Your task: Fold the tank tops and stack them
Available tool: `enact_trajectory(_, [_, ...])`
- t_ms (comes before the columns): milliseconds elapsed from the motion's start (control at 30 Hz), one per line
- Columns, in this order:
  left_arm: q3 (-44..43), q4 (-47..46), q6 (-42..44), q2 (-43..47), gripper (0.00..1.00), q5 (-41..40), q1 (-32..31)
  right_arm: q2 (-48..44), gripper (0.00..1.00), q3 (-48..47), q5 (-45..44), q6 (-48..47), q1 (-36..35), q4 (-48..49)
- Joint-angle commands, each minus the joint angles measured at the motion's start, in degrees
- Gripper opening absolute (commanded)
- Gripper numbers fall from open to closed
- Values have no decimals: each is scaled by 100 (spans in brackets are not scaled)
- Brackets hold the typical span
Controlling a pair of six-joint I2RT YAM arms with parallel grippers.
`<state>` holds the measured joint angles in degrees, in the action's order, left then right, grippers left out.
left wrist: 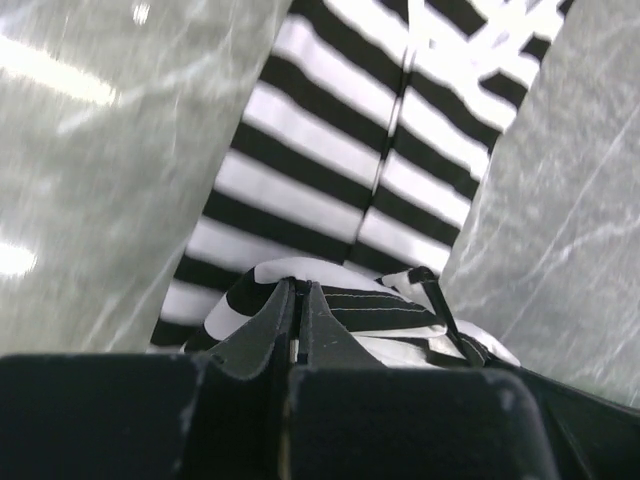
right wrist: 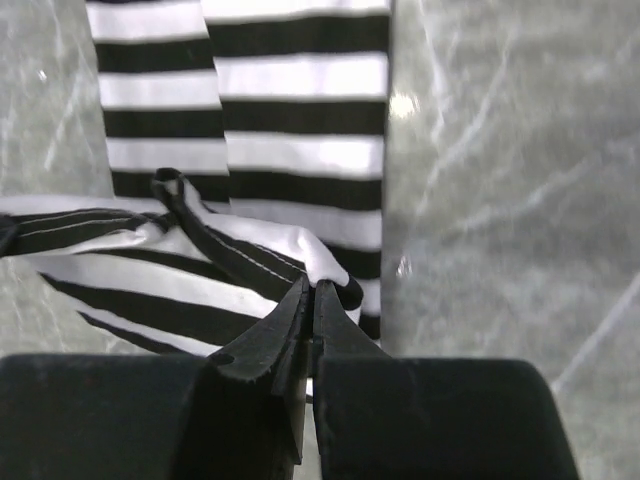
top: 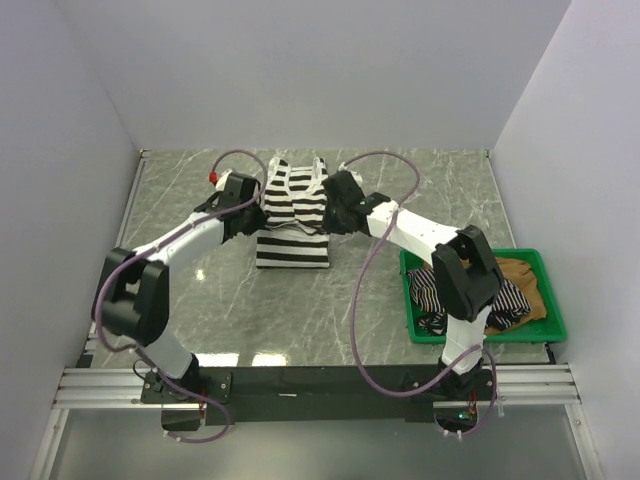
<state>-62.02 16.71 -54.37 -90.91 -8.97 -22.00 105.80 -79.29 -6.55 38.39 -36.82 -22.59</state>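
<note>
1. The wide-striped tank top point(top: 293, 248) lies in the middle of the table point(top: 300, 320). Its upper part, with the straps, rests flat, and its lower part is raised off the surface.
2. The left gripper point(left wrist: 297, 292) is pinched tight on a bunched edge at the left side of this top. The right gripper point(right wrist: 310, 292) is clamped the same way on the right side. Both hold cloth, with almost no gap between the fingers.
3. The step in hand looks like the crosswise fold, with the raised lower half to be laid over the flat upper half. The tidy, narrow shape of the flat part suggests the sides are already turned in.
4. The pinstriped top point(top: 510, 302) and the tan top point(top: 522, 272) lie crumpled in the green tray point(top: 487, 338) at the right, partly hidden by the right arm.
5. As far as can be judged, 0 of 3 tops are finished. 1 is mid-fold, 2 are unfolded, and no stack exists yet.
</note>
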Motion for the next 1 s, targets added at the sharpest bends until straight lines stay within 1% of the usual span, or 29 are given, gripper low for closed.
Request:
enact_trajectory(0, [-678, -168, 356, -426, 0, 413, 195, 283, 0, -683, 346, -297, 209, -26])
enact_trajectory(233, [-1391, -98, 489, -1340, 1, 659, 372, 1004, 0, -1545, 637, -420, 447, -272])
enact_trajectory(367, [-1567, -177, 489, -1587, 1, 747, 442, 1355, 0, -1879, 750, -473, 553, -351])
enact_trajectory(400, [-1646, -168, 489, -1640, 1, 765, 451, 1417, 1, -1950, 777, -499, 562, -404])
enact_trajectory(433, [-1673, -177, 506, -1727, 11, 783, 460, 1487, 9, -2081, 778, -508, 588, -448])
enact_trajectory(500, [-1708, -203, 515, -1772, 23, 827, 486, 1610, 18, -2187, 795, -499, 641, -527])
enact_trajectory(533, [-1708, -238, 515, -1781, 38, 836, 495, 1628, 31, -2188, 813, -499, 658, -484])
enact_trajectory(600, [-1699, -343, 489, -1746, 46, 853, 547, 1576, 43, -2222, 734, -499, 693, -474])
enact_trajectory(633, [-1708, -344, 489, -1693, 53, 853, 556, 1558, 50, -2240, 690, -499, 711, -474])
enact_trajectory(667, [-1726, -335, 489, -1658, 55, 853, 574, 1488, 52, -2258, 664, -525, 720, -483])
enact_trajectory(733, [-1700, -326, 506, -1474, 56, 766, 574, 1426, 54, -2302, 506, -561, 729, -518])
enact_trajectory(800, [-1595, -291, 471, -1333, 56, 687, 583, 1303, 54, -2258, 339, -578, 720, -597])
enact_trajectory(900, [-1209, -379, 366, -1052, 51, 747, 574, 1014, 54, -1908, 233, -508, 702, -536])
enact_trajectory(933, [-1094, -414, 340, -938, 47, 852, 574, 926, 54, -1758, 259, -473, 650, -475])
enact_trajectory(967, [-963, -519, 322, -885, 45, 992, 539, 725, 54, -1592, 277, -456, 606, -405])
